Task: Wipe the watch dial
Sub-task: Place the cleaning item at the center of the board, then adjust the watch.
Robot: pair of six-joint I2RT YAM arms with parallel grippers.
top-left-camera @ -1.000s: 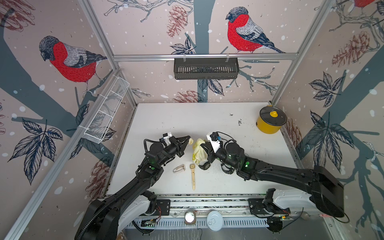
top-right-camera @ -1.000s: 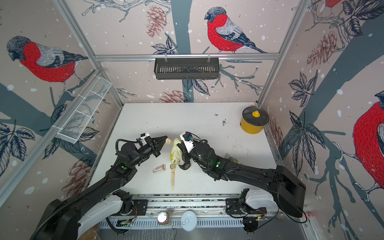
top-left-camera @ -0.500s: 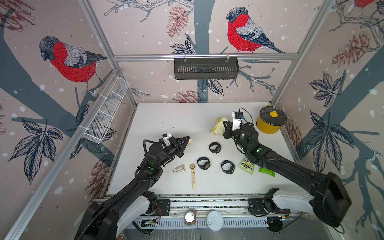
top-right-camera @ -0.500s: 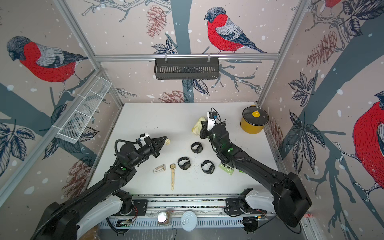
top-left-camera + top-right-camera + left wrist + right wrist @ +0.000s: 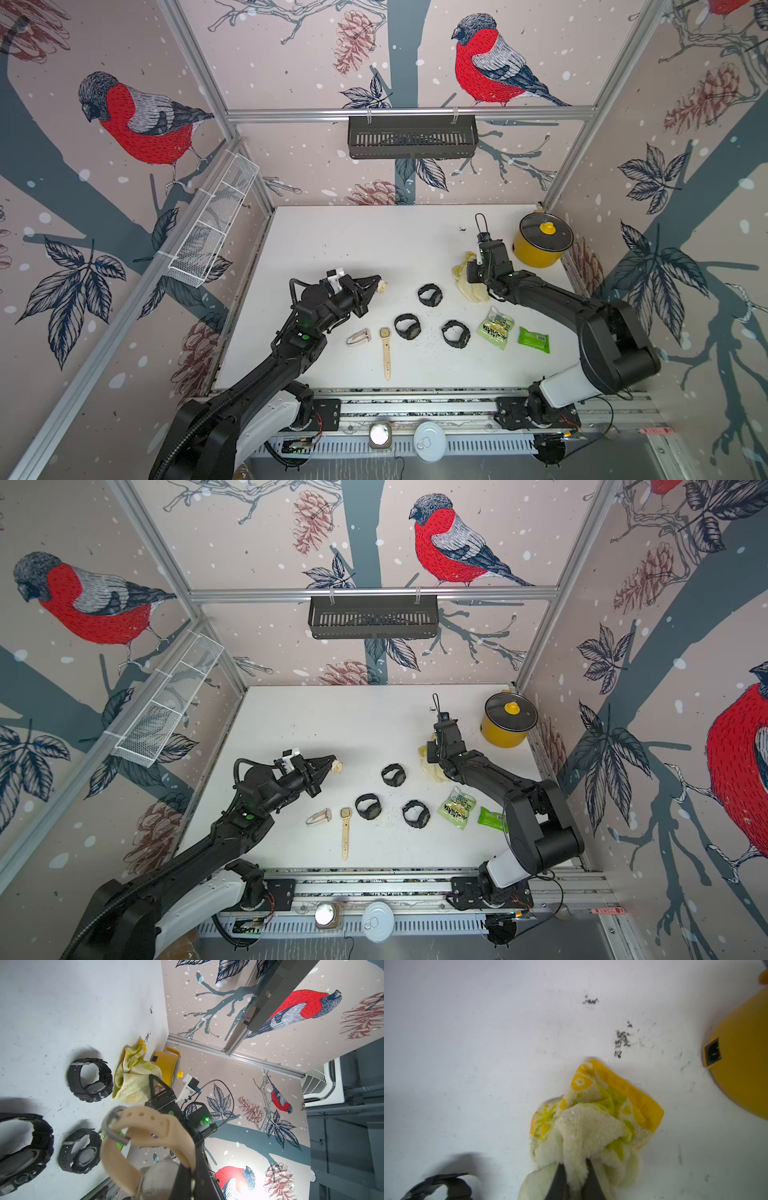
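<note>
The left gripper pinched the beige watch tight, left of centre. The right gripper nipped the yellow cloth lying far right beside the yellow pot. Three black watches lay between.

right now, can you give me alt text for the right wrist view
The right tool pinches a fold of fluffy yellow-green cloth that lies bunched on the white table. A yellow pot and part of a black watch sit nearby.
</note>
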